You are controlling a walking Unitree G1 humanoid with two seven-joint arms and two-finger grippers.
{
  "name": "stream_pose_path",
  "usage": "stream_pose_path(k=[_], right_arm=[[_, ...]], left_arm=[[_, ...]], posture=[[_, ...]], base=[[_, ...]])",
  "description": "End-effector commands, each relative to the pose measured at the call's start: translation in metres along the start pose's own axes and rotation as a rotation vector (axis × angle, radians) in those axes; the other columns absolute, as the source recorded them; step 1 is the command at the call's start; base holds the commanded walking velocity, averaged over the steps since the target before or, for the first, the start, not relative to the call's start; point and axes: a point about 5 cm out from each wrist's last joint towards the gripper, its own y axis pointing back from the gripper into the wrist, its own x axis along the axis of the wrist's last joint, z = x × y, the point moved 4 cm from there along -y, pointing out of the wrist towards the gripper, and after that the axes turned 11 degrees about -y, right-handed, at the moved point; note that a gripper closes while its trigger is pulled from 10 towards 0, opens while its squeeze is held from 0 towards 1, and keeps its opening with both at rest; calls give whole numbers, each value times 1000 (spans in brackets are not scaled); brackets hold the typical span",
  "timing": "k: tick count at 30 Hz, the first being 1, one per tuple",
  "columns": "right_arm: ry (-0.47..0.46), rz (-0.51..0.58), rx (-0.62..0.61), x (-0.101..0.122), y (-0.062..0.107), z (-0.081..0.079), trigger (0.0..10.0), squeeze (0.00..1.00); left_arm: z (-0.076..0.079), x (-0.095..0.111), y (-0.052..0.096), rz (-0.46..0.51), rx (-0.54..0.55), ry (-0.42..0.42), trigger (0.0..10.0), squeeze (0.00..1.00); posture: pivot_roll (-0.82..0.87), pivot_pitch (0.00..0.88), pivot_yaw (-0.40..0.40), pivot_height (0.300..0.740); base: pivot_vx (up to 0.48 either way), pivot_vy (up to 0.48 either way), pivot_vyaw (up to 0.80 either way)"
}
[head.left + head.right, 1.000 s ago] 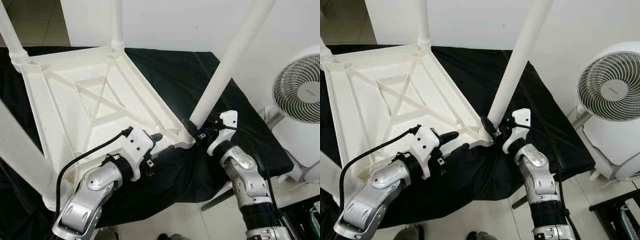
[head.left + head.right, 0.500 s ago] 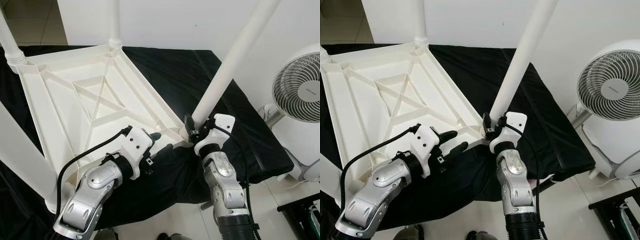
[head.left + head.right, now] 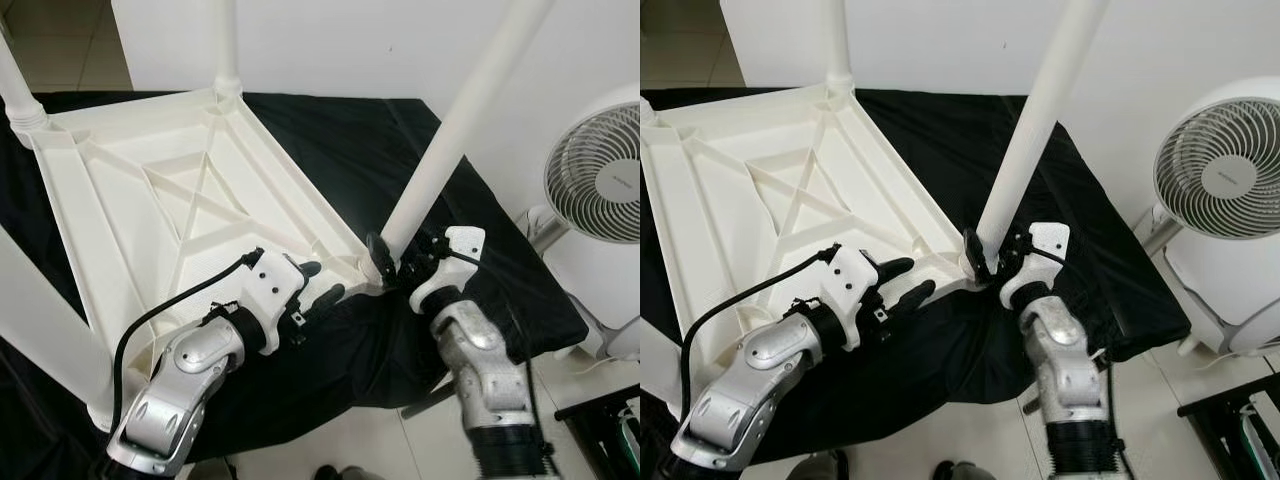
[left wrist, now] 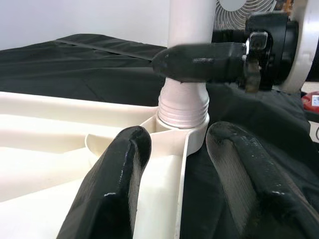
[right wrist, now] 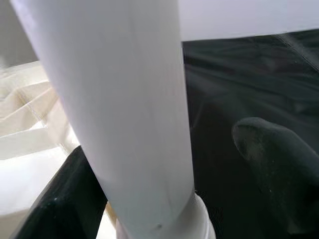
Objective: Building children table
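Note:
The white plastic children's table [image 3: 120, 230] lies upside down on a black cloth, its legs pointing up. My right gripper [image 3: 392, 255] is at the base of the near-right leg [image 3: 450, 140], just above its socket [image 4: 182, 107]. It is open, with one finger against the leg and the other finger [image 5: 279, 169] a little apart from it. My left gripper [image 3: 322, 283] is open and straddles the table's rim [image 4: 169, 199] close to that same corner, one finger over the inside and one over the cloth.
Three more legs stand at the other corners: far [image 3: 225, 50], far left [image 3: 20, 90] and near left [image 3: 40, 330]. A white fan [image 3: 600, 180] stands to the right, off the table. The black cloth [image 3: 360, 140] hangs over the near edge.
My right wrist has swung back to the right around the base of the leg. My left gripper stays at the rim.

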Motion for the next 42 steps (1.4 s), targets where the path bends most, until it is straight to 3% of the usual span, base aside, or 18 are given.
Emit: stream_pose_path(k=[1, 8, 11, 12, 13, 14, 17, 27, 28, 29, 30, 33, 36, 42], right_arm=[[5, -22, 74, 0, 0, 6, 10000, 0], [36, -140, 310, -16, -14, -4, 10000, 0], [37, -152, 335, -18, -15, -6, 10000, 0], [44, -162, 357, -19, -18, -7, 6863, 0], [44, -162, 357, -19, -18, -7, 6863, 0], [47, -172, 381, -20, -20, -8, 235, 0], [46, -183, 397, -22, -22, -9, 0, 0], [31, -201, 437, -24, -22, -5, 0, 0], [30, -195, 426, -23, -21, -3, 3647, 0], [30, -195, 426, -23, -21, -3, 3647, 0], [30, -176, 389, -21, -19, 1, 10000, 0], [34, -158, 363, -20, -18, 4, 10000, 0], [49, -103, 239, -16, -15, 10, 10000, 0], [38, -65, 122, -17, -11, 11, 10000, 0]], left_arm=[[2, -3, -1, -8, -5, -1, 10000, 0], [4, -2, -3, -6, -15, 13, 10000, 0], [5, -2, -4, -6, -15, 13, 10000, 0], [5, -2, -4, -6, -15, 13, 10000, 0], [5, -2, -4, -6, -15, 13, 10000, 0], [5, -2, -3, -7, -15, 13, 10000, 0], [5, -2, -3, -9, -11, 14, 10000, 0], [4, -2, -2, -13, 8, 16, 10000, 0], [4, -2, -2, -13, 8, 16, 10000, 0], [4, -2, -2, -13, 8, 16, 10000, 0], [4, -2, -2, -13, 7, 18, 10000, 0], [4, -2, -2, -13, 6, 18, 10000, 0], [5, -1, -2, -11, 3, 25, 10000, 0], [6, -1, -2, -9, 4, 32, 10000, 0]], posture=[[114, 117, -99, 740], [119, 115, -92, 740], [119, 115, -92, 740], [122, 117, -92, 740], [122, 117, -92, 740], [130, 118, -98, 740], [138, 121, -104, 740], [138, 128, -116, 740], [136, 130, -117, 740], [136, 130, -117, 740], [132, 132, -117, 740], [132, 132, -117, 740], [126, 139, -122, 740], [123, 143, -121, 740]], base=[[0, 0, 0], [0, 0, 0], [0, 0, 0], [0, 0, 0], [0, 0, 0], [0, 0, 0], [0, 0, 0], [0, 0, 0], [0, 0, 0], [0, 0, 0], [0, 0, 0], [0, 0, 0], [0, 0, 0], [0, 0, 0]])
